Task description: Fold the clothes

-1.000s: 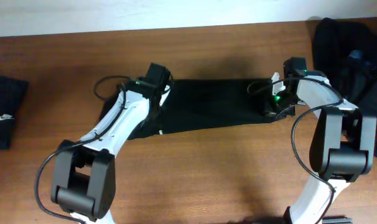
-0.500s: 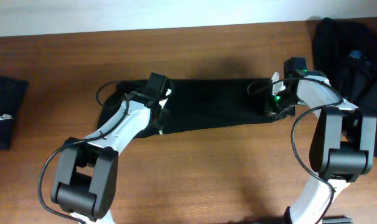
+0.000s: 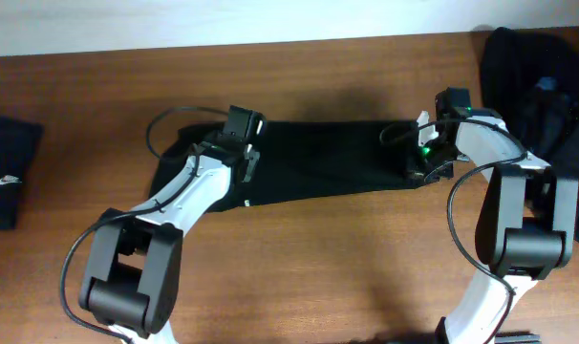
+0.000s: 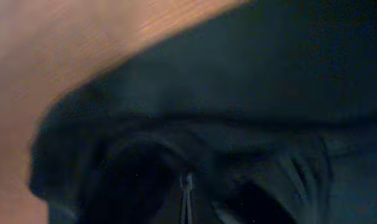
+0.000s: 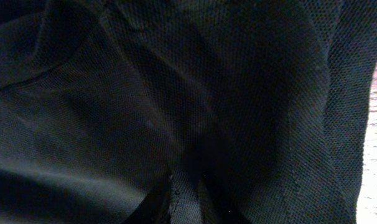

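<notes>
Far left of the table (image 3: 79,248): a folded black garment (image 3: 8,177) with a small white logo lies well apart from the arms.
Left gripper (image 3: 244,134): low over the left end of the spread black garment (image 3: 328,158); its wrist view is dark and blurred, but the jaws are closed.
Spread black garment: flat at the middle of the table, stretched long between both arms.
Right gripper (image 3: 425,155): pinches the cloth at the right end; creases run into its part-open fingers (image 5: 150,210).
Far right: a heap of black clothes (image 3: 533,76) waits.
Handling: light, soft, limp cloth that sags and slips; I judge that hems or corners give the best hold, with both ends taken together.
</notes>
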You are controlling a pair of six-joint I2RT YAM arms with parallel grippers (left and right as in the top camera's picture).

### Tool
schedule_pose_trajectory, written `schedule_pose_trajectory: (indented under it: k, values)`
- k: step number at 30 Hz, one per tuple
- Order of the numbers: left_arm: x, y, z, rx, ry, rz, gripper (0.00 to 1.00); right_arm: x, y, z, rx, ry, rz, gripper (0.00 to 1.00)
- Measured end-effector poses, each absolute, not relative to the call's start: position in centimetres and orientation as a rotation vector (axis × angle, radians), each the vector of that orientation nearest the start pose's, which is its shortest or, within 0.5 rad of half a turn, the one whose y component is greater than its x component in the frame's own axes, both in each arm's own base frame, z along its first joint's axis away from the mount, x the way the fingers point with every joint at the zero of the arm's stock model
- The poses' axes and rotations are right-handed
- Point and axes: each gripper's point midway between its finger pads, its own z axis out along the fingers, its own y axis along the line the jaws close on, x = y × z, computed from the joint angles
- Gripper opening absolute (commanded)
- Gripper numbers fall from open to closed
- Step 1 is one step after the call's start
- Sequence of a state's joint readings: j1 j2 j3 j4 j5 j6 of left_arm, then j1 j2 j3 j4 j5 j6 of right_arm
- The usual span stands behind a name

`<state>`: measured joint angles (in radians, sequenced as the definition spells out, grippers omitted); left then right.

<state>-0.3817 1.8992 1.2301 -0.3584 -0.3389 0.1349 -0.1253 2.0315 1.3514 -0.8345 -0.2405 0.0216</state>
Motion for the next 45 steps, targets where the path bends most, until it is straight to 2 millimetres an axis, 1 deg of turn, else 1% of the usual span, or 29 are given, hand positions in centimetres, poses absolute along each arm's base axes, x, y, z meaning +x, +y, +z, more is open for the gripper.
schedule_pose_trajectory:
  k: [3,5,8,9,11,12,14,16,18,22,24,26,30,35,38,41,45]
  values:
    - [46.3,-11.1,6.7,0.498,2.417,0.353,0.01,38.1,-0.7,0.2,0.214,3.045,0.364,0.20]
    - [47.3,-10.2,7.4,0.468,2.391,0.364,0.01,38.1,-0.7,0.2,0.214,3.045,0.364,0.20]
    - [47.7,-8.7,8.1,0.448,2.415,0.386,0.01,38.1,-0.7,0.2,0.213,3.045,0.364,0.22]
    - [47.8,-8.2,8.6,0.445,2.434,0.393,0.00,38.1,-0.7,0.2,0.214,3.045,0.365,0.25]
    - [47.6,-7.7,9.9,0.454,2.474,0.400,0.00,38.1,-0.6,0.2,0.213,3.043,0.375,0.27]
    - [47.6,-7.8,10.5,0.460,2.487,0.396,0.00,38.1,-0.5,0.3,0.211,3.042,0.375,0.27]
    - [47.3,-8.5,12.2,0.490,2.517,0.367,0.01,38.1,-0.5,0.3,0.210,3.042,0.375,0.27]
    - [46.4,-9.6,13.3,0.536,2.548,0.320,0.00,38.2,-0.5,0.3,0.209,3.042,0.375,0.28]
    - [44.9,-10.9,13.4,0.592,2.592,0.254,0.00,38.2,-0.5,0.3,0.210,3.042,0.375,0.27]
    - [41.4,-12.9,11.6,0.707,2.702,0.148,0.00,38.2,-0.5,0.3,0.209,3.042,0.375,0.27]
    - [40.1,-13.5,10.4,0.745,2.737,0.117,0.00,38.2,-0.5,0.3,0.209,3.042,0.375,0.27]
    - [39.4,-13.6,9.0,0.762,2.757,0.104,0.00,38.2,-0.5,0.3,0.210,3.042,0.375,0.28]
    - [39.2,-13.6,6.7,0.762,2.755,0.094,0.00,38.2,-0.5,0.3,0.209,3.042,0.375,0.28]
    - [40.0,-13.8,5.2,0.741,2.701,0.092,0.00,38.2,-0.5,0.3,0.209,3.042,0.375,0.28]
    - [39.7,-13.6,4.3,0.740,2.703,0.104,0.00,38.2,-0.5,0.3,0.209,3.042,0.375,0.27]
    - [39.4,-13.4,2.8,0.749,2.732,0.117,0.00,38.2,-0.5,0.3,0.209,3.041,0.375,0.27]
    - [40.3,-13.0,0.7,0.742,2.734,0.173,0.00,38.2,-0.5,0.3,0.210,3.041,0.375,0.27]
